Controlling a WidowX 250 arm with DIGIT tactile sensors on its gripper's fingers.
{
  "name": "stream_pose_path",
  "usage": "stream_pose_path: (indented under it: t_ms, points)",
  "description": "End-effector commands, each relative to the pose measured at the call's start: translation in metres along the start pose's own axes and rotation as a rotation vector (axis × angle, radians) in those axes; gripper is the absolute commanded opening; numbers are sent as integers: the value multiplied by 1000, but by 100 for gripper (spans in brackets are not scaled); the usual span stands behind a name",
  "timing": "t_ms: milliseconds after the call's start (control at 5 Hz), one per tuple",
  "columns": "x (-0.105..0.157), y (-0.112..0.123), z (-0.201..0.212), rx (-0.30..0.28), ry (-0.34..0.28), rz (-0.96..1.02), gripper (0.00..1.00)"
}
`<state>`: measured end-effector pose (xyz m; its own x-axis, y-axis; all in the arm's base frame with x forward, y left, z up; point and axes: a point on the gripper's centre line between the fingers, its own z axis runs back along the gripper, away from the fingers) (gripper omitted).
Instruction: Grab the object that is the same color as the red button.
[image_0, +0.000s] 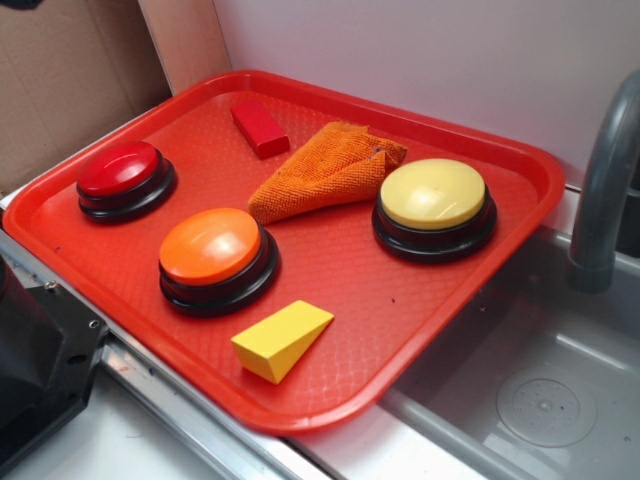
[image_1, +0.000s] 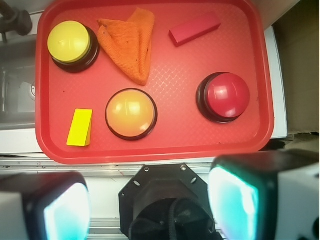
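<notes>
The object, a small red rectangular block (image_0: 260, 127) (image_1: 194, 28), lies flat at the far side of the red tray (image_0: 540, 190) (image_1: 150, 152). The red button (image_0: 122, 175) (image_1: 226, 95), a glossy red dome on a black base, sits on the tray's left part in the exterior view. In the wrist view my gripper (image_1: 150, 205) is open, its two fingers (image_1: 237, 200) wide apart with nothing between them. It hangs high above the robot's black base (image_1: 167, 200), short of the tray's near rim and well away from the block. The exterior view does not show the gripper.
Also on the tray are an orange-domed button (image_0: 212, 250) (image_1: 131, 112), a yellow-domed button (image_0: 433, 200) (image_1: 71, 44), a crumpled orange cloth (image_0: 325, 170) (image_1: 131, 42) beside the block, and a yellow wedge (image_0: 282, 340) (image_1: 80, 127). A grey faucet (image_0: 605, 190) and sink (image_0: 540, 400) are on the right.
</notes>
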<state>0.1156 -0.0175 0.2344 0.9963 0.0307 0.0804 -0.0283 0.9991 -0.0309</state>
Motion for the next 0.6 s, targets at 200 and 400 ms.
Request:
stream_pose_path:
  t_ms: [200, 400]
  points:
    - [43, 10, -7, 28, -138, 173, 100]
    - [69, 16, -20, 116, -241, 413, 100]
